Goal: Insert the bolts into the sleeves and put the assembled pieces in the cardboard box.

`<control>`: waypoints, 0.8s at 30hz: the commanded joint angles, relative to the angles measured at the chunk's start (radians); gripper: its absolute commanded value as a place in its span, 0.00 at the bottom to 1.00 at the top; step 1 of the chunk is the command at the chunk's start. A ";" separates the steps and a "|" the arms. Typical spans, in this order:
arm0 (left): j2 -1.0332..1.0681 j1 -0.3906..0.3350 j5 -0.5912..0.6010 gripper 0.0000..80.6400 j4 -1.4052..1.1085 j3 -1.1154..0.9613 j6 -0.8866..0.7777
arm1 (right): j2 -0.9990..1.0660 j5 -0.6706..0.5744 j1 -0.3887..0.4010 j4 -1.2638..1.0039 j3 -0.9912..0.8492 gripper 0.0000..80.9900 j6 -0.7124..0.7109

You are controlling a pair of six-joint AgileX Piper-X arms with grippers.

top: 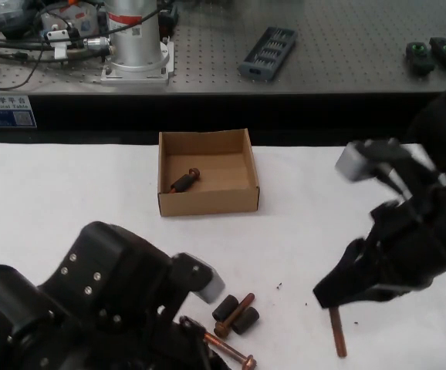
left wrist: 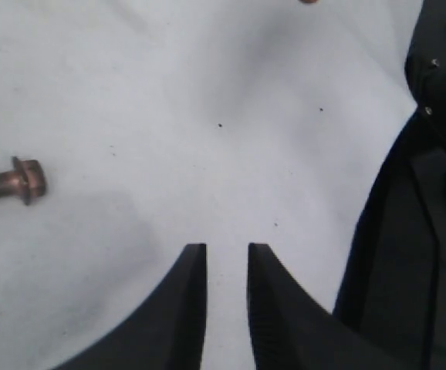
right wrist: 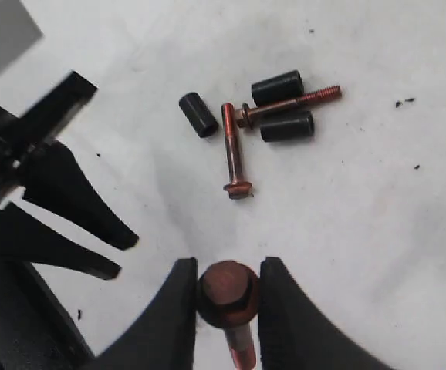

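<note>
My right gripper (right wrist: 228, 308) is shut on a copper bolt (right wrist: 227, 291), head towards the camera; in the high view that bolt (top: 337, 331) hangs from the gripper (top: 332, 303) well above the cloth at the front right. Three black sleeves (right wrist: 200, 114) (right wrist: 277, 87) (right wrist: 287, 126) and two loose bolts (right wrist: 233, 150) (right wrist: 292, 104) lie together in a small heap (top: 234, 312). My left gripper (left wrist: 227, 266) hovers low over bare cloth, open by a narrow gap with nothing in it, a bolt head (left wrist: 24, 179) off to one side. The cardboard box (top: 207, 202) holds one assembled piece (top: 184, 182).
A white cloth (top: 69, 193) covers the bench. The left arm (top: 99, 293) fills the front left corner, close to the heap. Behind the cloth is a metal breadboard with a silver post (top: 134, 35), a dark rack (top: 268, 50) and cables.
</note>
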 commanded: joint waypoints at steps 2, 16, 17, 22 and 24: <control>-0.040 0.044 -0.076 0.19 0.003 -0.006 0.018 | 0.062 0.008 -0.006 -0.050 0.032 0.13 0.016; -0.064 0.075 -0.128 0.19 0.003 -0.006 0.018 | 0.175 0.019 -0.006 -0.135 0.073 0.13 0.050; -0.064 0.075 -0.128 0.19 0.003 -0.006 0.027 | 0.174 0.019 -0.006 -0.135 0.073 0.13 0.053; -0.062 0.075 -0.180 0.19 0.003 -0.006 0.124 | 0.174 0.003 -0.006 -0.138 0.073 0.13 0.054; -0.062 0.075 -0.196 0.19 0.003 -0.006 0.188 | 0.174 0.003 -0.006 -0.138 0.073 0.13 0.058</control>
